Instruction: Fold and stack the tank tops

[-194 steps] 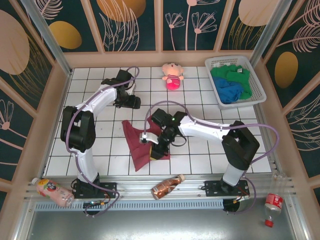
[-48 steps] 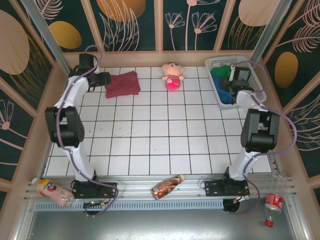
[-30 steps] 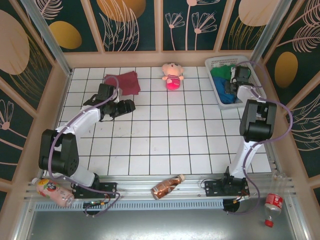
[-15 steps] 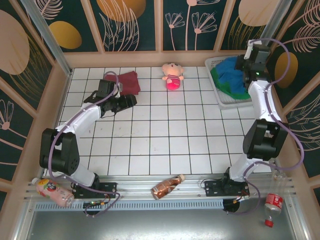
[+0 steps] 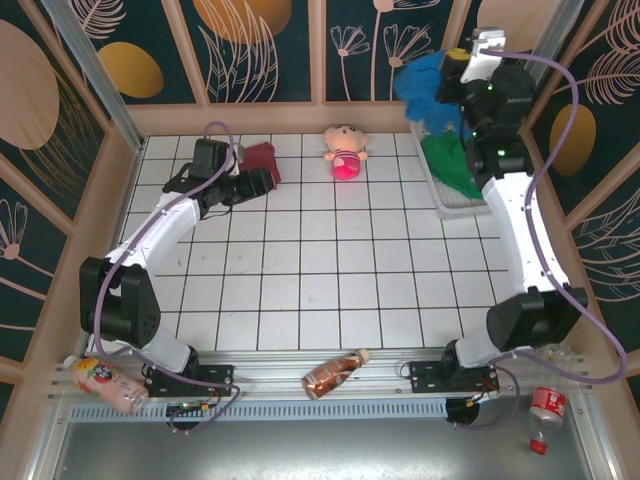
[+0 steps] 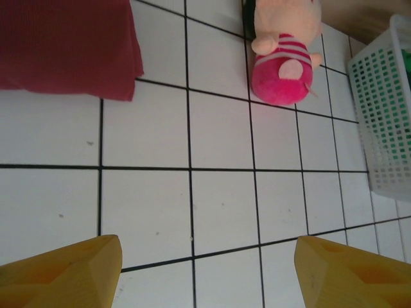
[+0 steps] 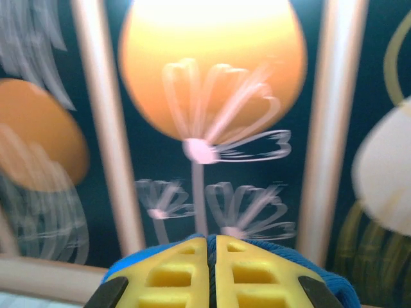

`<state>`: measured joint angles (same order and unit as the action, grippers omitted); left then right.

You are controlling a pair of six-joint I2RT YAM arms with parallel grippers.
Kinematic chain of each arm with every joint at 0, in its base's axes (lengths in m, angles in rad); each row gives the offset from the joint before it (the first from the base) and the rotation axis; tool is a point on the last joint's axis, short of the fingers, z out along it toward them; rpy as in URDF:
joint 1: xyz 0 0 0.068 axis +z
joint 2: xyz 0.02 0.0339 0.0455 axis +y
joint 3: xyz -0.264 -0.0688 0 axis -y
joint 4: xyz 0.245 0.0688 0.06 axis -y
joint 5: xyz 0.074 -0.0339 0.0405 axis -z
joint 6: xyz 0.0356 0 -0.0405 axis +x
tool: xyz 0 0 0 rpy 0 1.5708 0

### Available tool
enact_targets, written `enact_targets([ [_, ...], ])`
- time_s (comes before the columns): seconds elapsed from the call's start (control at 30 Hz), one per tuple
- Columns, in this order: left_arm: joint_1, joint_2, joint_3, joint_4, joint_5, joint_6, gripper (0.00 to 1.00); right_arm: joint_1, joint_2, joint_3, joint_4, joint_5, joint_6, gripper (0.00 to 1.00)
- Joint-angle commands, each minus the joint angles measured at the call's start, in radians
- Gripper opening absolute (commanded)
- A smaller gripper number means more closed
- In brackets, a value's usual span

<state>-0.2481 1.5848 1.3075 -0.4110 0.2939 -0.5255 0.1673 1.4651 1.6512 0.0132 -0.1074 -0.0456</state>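
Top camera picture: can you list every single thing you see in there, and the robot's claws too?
maroon tank top: 1, dark red, far left of the table, beside the left claw
blue tank top: 1, bright blue, lifted up above the basket
green tank top: 1, green, at the basket, far right
basket: 1, white, far right corner
plush doll: 1, pink, far middle of the table
bottles: 3, brown, pink-labelled, red-labelled, along the near edge
table: 1, white tiles
left claw: 1, yellow fingers, open, over the tiles
right claw: 1, yellow fingers, shut on the blue tank top
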Motion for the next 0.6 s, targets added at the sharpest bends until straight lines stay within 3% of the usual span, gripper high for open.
enact_targets([
  [0.0, -0.004, -0.056, 0.072, -0.149, -0.110, 0.058, 0.72, 0.109, -0.098, -0.083, -0.089, -0.042, 0.174, 0.00],
  [0.1, -0.004, -0.104, 0.075, -0.213, -0.156, 0.069, 0.72, 0.229, -0.156, -0.212, -0.087, -0.138, 0.379, 0.00],
  [0.2, -0.003, -0.154, 0.074, -0.273, -0.228, 0.071, 0.73, 0.344, -0.192, -0.320, -0.067, -0.156, 0.537, 0.00],
  [0.33, -0.003, -0.201, 0.019, -0.277, -0.230, 0.056, 0.72, 0.374, -0.244, -0.613, 0.063, -0.213, 0.808, 0.00],
  [0.47, -0.003, -0.227, -0.100, -0.210, -0.150, 0.010, 0.72, 0.374, -0.210, -0.874, 0.147, -0.203, 0.846, 0.02],
  [0.57, -0.025, -0.232, -0.213, -0.128, -0.085, -0.053, 0.69, 0.361, -0.149, -0.970, 0.126, -0.124, 0.766, 0.08],
])
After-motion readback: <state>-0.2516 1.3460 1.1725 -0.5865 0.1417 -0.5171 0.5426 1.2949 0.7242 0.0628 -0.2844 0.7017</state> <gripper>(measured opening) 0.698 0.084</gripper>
